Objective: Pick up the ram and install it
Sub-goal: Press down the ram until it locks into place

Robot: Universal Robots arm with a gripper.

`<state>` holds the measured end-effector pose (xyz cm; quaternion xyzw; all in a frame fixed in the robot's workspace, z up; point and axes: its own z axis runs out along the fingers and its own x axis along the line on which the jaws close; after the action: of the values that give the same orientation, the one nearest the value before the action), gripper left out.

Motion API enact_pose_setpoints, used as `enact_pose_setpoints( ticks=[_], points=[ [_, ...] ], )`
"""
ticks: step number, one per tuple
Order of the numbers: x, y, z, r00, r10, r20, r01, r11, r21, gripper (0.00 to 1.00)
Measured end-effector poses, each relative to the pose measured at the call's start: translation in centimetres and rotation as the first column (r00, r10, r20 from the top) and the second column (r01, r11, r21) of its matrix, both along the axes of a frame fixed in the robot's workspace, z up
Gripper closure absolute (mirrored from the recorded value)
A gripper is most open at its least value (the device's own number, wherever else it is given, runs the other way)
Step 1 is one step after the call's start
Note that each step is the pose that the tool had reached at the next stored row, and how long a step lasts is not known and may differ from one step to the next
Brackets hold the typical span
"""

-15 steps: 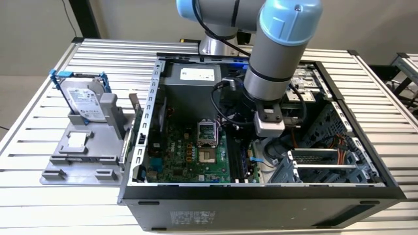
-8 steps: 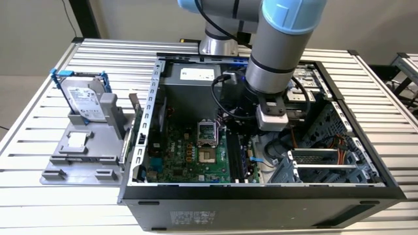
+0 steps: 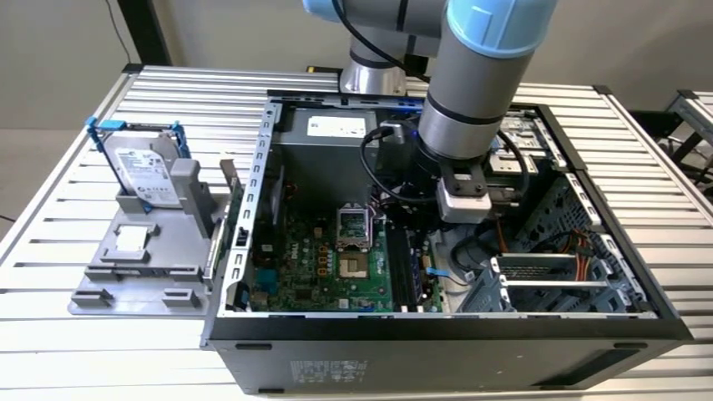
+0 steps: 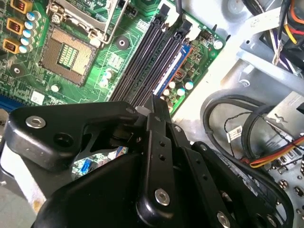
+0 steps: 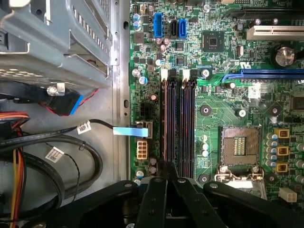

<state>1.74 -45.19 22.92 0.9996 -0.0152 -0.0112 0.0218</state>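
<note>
The ram (image 4: 173,66) is a thin bluish stick standing in the motherboard slot nearest the board's edge, beside the other long black slots (image 4: 147,57). In both wrist views my gripper (image 4: 153,100) (image 5: 167,167) is shut. Its tips meet right at the near end of that outer slot (image 5: 166,118), and I cannot tell whether they touch the stick. In the exterior view the arm (image 3: 462,196) reaches down into the open computer case (image 3: 446,322), over the slots (image 3: 407,267).
The bare CPU socket (image 4: 66,52) (image 5: 240,145) lies beside the slots. Black and coloured cables (image 4: 237,137) (image 5: 47,156) and a metal drive cage (image 3: 557,276) crowd the other side. Outside the case, a grey hard drive in a blue bracket (image 3: 145,171) stands on a grey fixture (image 3: 139,251).
</note>
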Motion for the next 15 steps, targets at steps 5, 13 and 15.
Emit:
enact_pose_setpoints(
  ticks=[5,13,15],
  points=[
    [0.0,0.0,0.0,1.0,-0.002,0.0,0.002,1.0,0.0,1.0],
    [0.0,-0.01,1.41,1.0,-0.004,-0.0001,0.004,1.0,-0.0001,1.0],
    [0.0,-0.01,1.73,1.0,-0.002,0.0,0.002,1.0,-0.0001,1.0]
  ],
)
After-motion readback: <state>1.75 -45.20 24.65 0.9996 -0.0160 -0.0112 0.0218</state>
